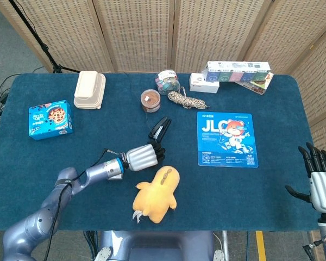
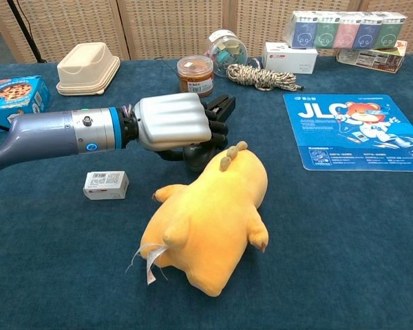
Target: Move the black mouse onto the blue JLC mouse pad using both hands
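My left hand (image 1: 144, 156) (image 2: 175, 122) grips the black mouse (image 2: 196, 156), which shows only as a dark rounded shape under its curled fingers, just above the table. The hand hovers near the middle of the table, beside the head end of the yellow plush toy (image 2: 206, 216). The blue JLC mouse pad (image 1: 227, 138) (image 2: 358, 130) lies flat to the right, well apart from the hand, with nothing on it. My right hand (image 1: 318, 175) waits past the table's right front corner, fingers spread and holding nothing; the chest view does not show it.
A black stapler (image 1: 160, 129) (image 2: 221, 105) lies just behind the left hand. A small white box (image 2: 106, 184) sits under the forearm. Jars, a rope coil (image 2: 261, 77), boxes and a beige container (image 2: 88, 67) line the back; a blue cookie box (image 1: 50, 119) stands left.
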`<state>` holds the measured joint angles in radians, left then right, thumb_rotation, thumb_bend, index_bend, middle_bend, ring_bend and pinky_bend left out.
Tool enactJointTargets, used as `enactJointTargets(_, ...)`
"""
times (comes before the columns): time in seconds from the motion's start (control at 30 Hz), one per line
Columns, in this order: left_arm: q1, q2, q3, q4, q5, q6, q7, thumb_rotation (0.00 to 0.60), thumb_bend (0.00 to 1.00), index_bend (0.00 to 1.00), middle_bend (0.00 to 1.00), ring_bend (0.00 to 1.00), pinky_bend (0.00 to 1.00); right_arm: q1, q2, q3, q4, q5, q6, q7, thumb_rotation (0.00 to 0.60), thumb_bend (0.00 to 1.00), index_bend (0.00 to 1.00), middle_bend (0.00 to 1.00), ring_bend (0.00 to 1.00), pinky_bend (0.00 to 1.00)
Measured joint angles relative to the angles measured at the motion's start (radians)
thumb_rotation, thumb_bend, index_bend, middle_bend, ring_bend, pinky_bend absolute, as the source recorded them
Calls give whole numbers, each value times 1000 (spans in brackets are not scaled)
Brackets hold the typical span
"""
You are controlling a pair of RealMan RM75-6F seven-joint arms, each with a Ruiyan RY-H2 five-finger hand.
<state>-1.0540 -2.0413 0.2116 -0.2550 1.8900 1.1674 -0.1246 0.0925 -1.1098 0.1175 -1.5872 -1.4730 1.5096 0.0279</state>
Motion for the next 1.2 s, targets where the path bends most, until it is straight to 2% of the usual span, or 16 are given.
enactJointTargets(0.07,1,-10,1,8,-4,3,-1,600,340,506,388,369,473,0,0,0,0,0,0,0,600,0,0,0,0,0)
enactJointTargets(0.1,1,-13,0,11,-7,4,0,600,338,454,343,332,473,0,0,0,-1,0,0,1,600,0,0,0,0,0)
enactJointTargets(0.23,2,-16,-5,11,-21,6,0,600,306,122,103,135,417,-1,2,-1,-3,-3,3,3,600,0,0,0,0,0)
enactJointTargets(0.33,4,-7,-5,2,-24,20,-4,600,267,3,7,52,367,-3,4,-2,-5,-5,5,4,600,0,0,0,0,0)
enactJointTargets(0.6,21,38,-10,-58,-39,70,-19,600,219,0,0,17,344,-5,3,-7,-12,-18,12,-7,600,0,0,0,0,0)
enactJointTargets(0.8,58,111,-43,-161,-79,130,-31,600,218,0,0,7,303,-4,3,-13,-14,-21,4,-9,600,0,0,0,0,0)
enactJointTargets(1.0,120,258,-76,-368,-135,167,-14,600,208,0,0,0,285,0,-7,-19,-12,-23,-5,-37,600,0,0,0,0,0)
enactJointTargets(1.2,211,470,-108,-682,-223,188,50,600,200,0,0,0,159,18,-34,-34,0,-22,-55,-92,600,0,0,0,0,0)
